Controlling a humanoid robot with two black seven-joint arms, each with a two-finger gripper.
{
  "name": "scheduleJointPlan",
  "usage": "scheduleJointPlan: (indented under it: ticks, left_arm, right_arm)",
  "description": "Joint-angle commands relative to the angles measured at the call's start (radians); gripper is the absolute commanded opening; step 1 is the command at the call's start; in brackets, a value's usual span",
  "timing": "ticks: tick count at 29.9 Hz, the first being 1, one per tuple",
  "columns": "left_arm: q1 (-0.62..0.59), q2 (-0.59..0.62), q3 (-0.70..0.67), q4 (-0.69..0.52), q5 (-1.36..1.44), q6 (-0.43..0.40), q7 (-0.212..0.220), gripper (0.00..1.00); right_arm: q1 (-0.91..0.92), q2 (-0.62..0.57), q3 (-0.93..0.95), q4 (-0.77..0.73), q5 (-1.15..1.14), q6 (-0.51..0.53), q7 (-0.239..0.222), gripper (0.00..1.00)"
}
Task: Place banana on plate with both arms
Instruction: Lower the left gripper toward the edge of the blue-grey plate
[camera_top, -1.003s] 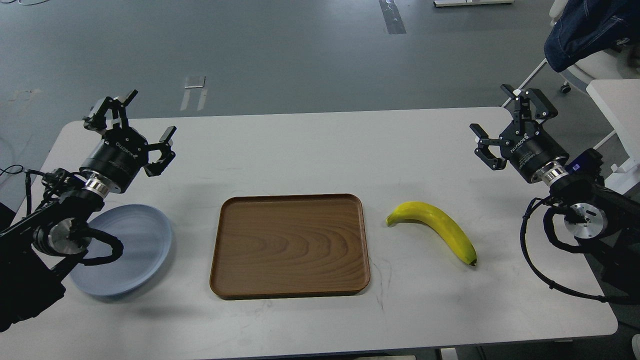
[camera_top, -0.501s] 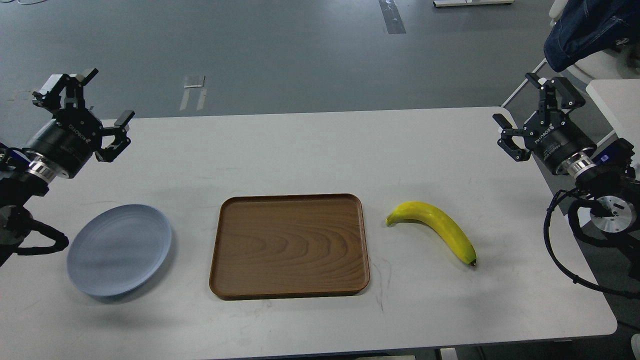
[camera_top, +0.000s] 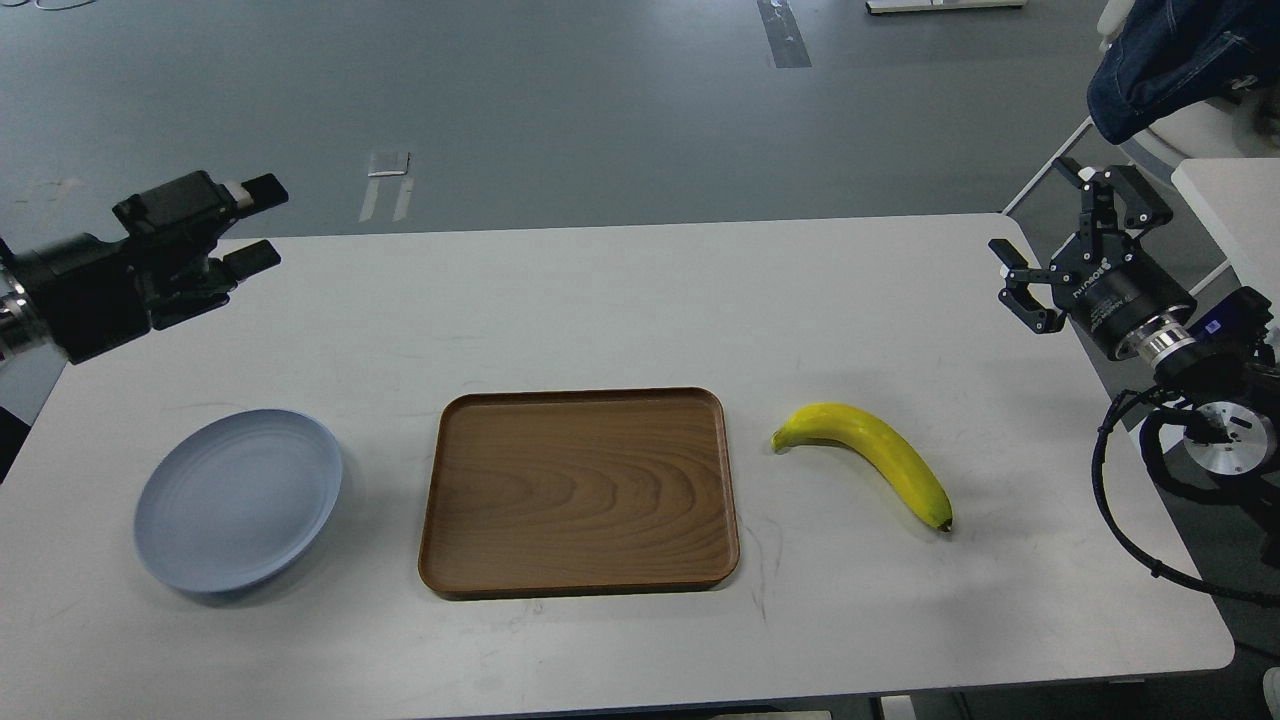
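The yellow banana (camera_top: 872, 455) lies on the white table right of the centre, greenish stem end to the left, dark tip toward the front right. The pale blue-grey plate (camera_top: 238, 499) sits empty at the front left. My left gripper (camera_top: 255, 222) is open and empty, raised at the far left behind the plate, its fingers pointing right. My right gripper (camera_top: 1070, 235) is open and empty, raised over the table's far right edge, well behind and right of the banana.
A brown wooden tray (camera_top: 580, 492) lies empty in the middle of the table (camera_top: 620, 290), between plate and banana. A chair with dark blue cloth (camera_top: 1170, 60) stands beyond the far right corner. Black cables (camera_top: 1110, 500) hang by my right arm.
My left arm has swung back to the left, off the plate, and its gripper has turned to point right. My right gripper has drawn back to the right.
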Motion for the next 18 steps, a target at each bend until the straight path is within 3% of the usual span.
scheduleJointPlan:
  ticks: [1, 5, 11, 18]
  left_arm:
    - [0.009, 0.027, 0.02, -0.029, 0.194, 0.092, 0.0, 1.0]
    - [0.04, 0.032, 0.093, 0.023, 0.471, 0.25, 0.0, 1.0]
    - [0.046, 0.029, 0.273, 0.186, 0.504, 0.42, 0.0, 1.0]
    - [0.052, 0.018, 0.394, 0.309, 0.461, 0.488, 0.0, 1.0]
  right_arm:
    - [-0.001, 0.001, 0.0, 0.0, 0.0, 0.0, 0.0, 1.0]
    - [-0.016, 0.001, 0.007, 0.003, 0.0, 0.0, 0.0, 1.0]
    - [-0.019, 0.002, 0.007, 0.001, 0.0, 0.0, 0.0, 1.0]
    - [-0.019, 0.012, 0.01, 0.001, 0.0, 0.0, 0.0, 1.0]
